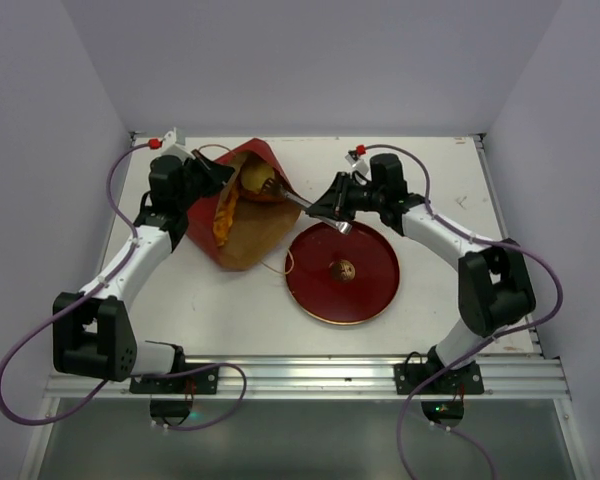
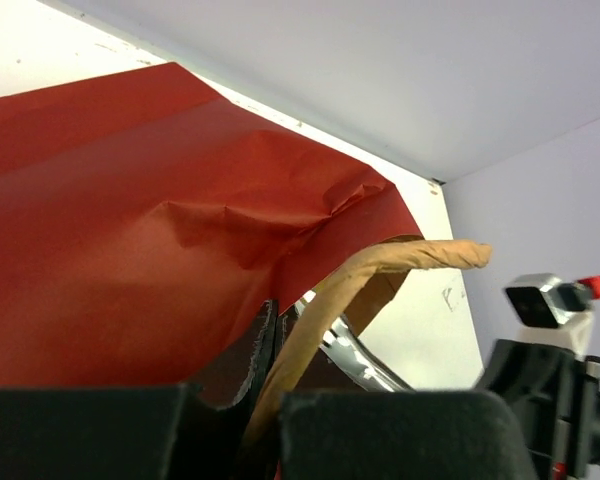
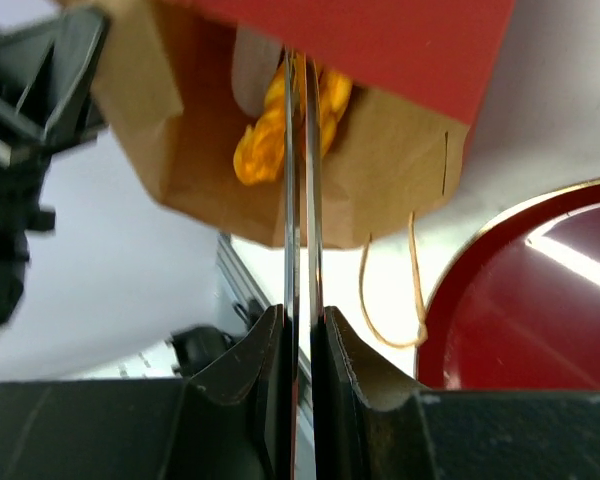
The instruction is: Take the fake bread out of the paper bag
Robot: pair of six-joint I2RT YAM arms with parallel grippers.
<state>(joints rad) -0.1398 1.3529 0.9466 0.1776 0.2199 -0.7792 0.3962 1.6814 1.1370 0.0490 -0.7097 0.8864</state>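
Right gripper [image 3: 298,330], clenched on thin metal tongs [image 3: 292,200], reaches into the tipped red-and-brown paper bag [image 3: 400,190] holding the orange-golden toy bread [image 3: 260,140]; left gripper [image 2: 280,400] pinches the bag's brown rim (mouth open). Step in hand: seizing a loaf; next, probably a firm nip and a straight draw out.

On white table [image 1: 230,310]: paper bag [image 1: 245,238], red plate [image 1: 375,288]

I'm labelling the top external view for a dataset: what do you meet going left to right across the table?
Left tool → paper bag → red plate. The right tool with its metal tongs overlaps both bag and plate, so it is left out.
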